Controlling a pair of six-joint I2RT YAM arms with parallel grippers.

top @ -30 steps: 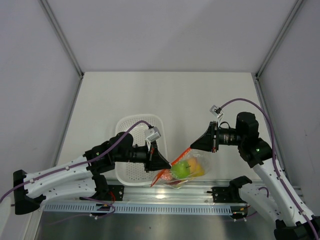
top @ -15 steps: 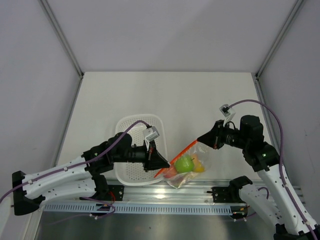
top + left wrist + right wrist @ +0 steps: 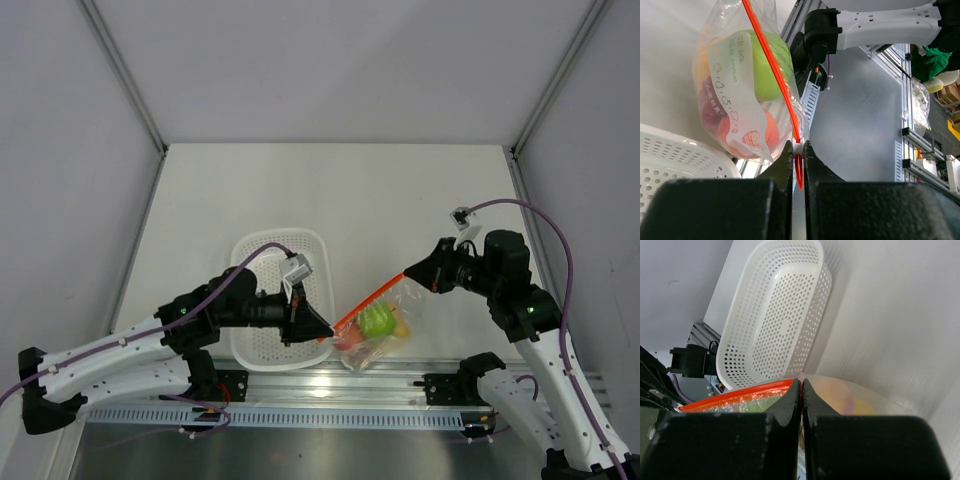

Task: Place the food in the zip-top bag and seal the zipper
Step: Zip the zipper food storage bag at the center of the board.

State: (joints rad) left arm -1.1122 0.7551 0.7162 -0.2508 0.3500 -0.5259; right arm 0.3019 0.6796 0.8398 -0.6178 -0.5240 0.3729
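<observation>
Zip-top bag (image 3: 385,335), fruit (image 3: 376,321) inside, we find strung between both tools just beside the white basket (image 3: 262,262), left tool (image 3: 798,147) pinching one zipper (image 3: 369,301) end, right tool (image 3: 801,383) pinching the other.

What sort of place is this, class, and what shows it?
Likely a robotics lab cell: white panels enclose the table; a left arm and right arm are bolted to an aluminium rail.

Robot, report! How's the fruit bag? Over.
Left tool and right tool shut on red-orange zipper strip. Clear plastic bag of toy fruit strung between. Nothing blocking.
</observation>
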